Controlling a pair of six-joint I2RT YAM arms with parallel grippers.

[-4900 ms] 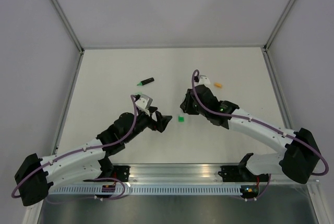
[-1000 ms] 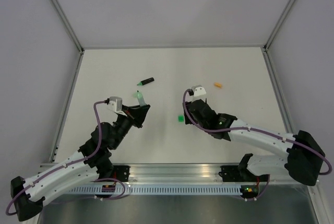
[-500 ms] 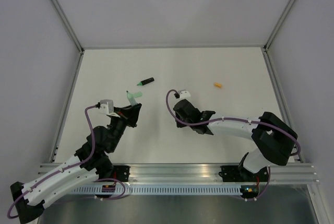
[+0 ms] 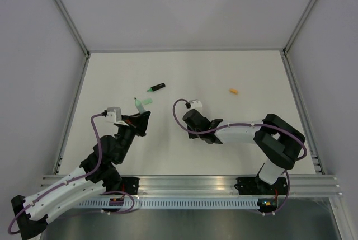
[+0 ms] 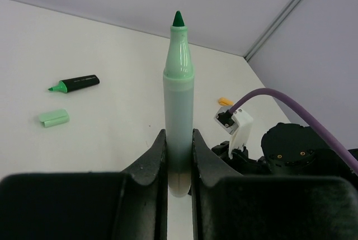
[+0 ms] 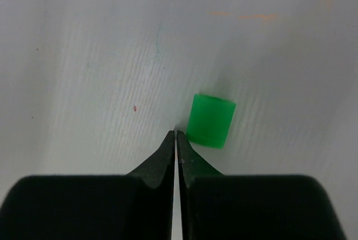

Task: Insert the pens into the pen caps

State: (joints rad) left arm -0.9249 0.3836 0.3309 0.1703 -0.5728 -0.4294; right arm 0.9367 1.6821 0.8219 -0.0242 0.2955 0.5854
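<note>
The left tool (image 5: 178, 133) is clamped on the lower barrel of a pale green pen (image 5: 178, 78). In the left wrist view the pen stands upright in the middle of the frame, its uncapped dark green tip uppermost. In the top view this tool sits left of centre over the white bench (image 4: 251, 72).

At the left of the left wrist view, a black highlighter (image 5: 75, 84) with a green end lies flat on the bench. A pale green cap (image 5: 54, 118) lies just below it in the frame, apart from it. A small orange piece (image 4: 234, 90) lies alone at the upper right of the bench, well away from both arms. At this size it could be a cap or a short pen.

The right tool (image 6: 176, 135) is down at the bench surface near the centre of the top view. Its two fingers are together with only a hairline between the tips and nothing held. A bright green pen cap (image 6: 210, 120) lies on the bench just right of those tips in the right wrist view. It is outside the fingers, at or almost at the right fingertip.
</note>
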